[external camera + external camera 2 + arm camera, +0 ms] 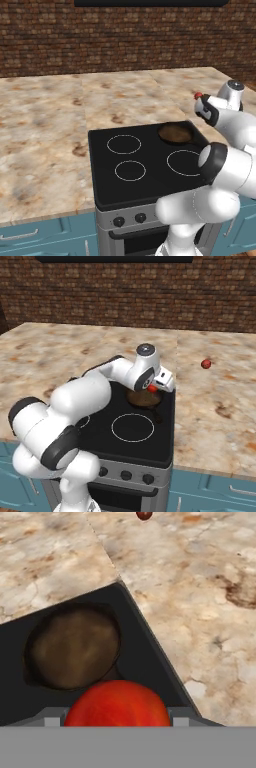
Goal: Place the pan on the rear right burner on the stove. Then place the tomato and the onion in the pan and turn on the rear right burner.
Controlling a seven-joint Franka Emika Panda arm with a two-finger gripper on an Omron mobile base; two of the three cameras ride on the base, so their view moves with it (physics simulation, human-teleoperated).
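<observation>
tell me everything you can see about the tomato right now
The tomato is a smooth, glossy, bright orange-red ball with no stem or marks showing. It is held in the end effector, lifted above the black stove near its rear right corner. In the hand view it sits just short of the pan, whose dark brown inside looks bare; it is not in the pan yet. It is much smaller than the pan. In the left base view it is hidden behind the wrist.

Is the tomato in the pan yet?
Not yet. The tomato is held in the hand, up above the pan. The pan looks empty on the stove.
</observation>
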